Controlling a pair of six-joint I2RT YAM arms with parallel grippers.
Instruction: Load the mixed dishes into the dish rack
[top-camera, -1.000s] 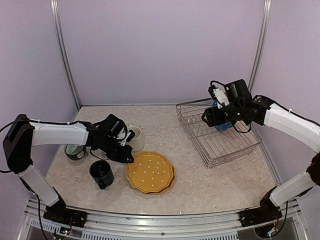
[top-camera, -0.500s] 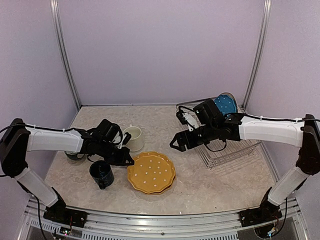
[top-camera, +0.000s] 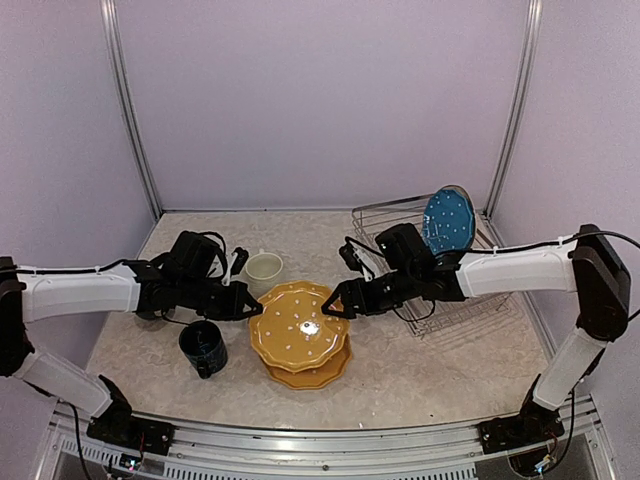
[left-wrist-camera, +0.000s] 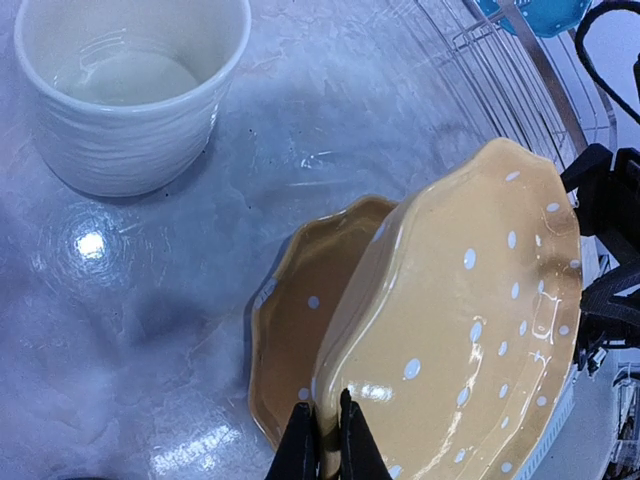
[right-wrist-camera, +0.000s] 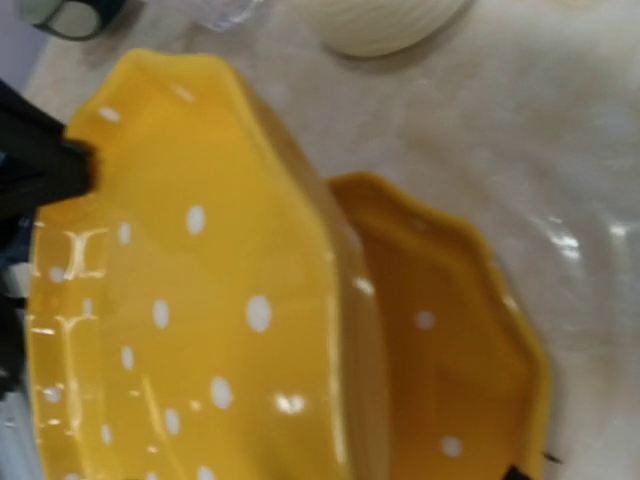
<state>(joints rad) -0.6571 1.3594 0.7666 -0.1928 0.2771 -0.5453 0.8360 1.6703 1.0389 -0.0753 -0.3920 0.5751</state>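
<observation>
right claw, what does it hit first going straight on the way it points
The tilted top yellow dotted plate: the open right claw points at its right edge, apparently very close, though depth is unclear.

No legible text, label, brand, number or sign appears in any of the three views. The only markings are scattered white dots on the upper yellow plate, the lower yellow plate and the blue plate in the rack; these form no characters.

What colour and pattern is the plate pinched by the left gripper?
The plate is yellow with scattered white dots, clearest in the left wrist view.
</observation>
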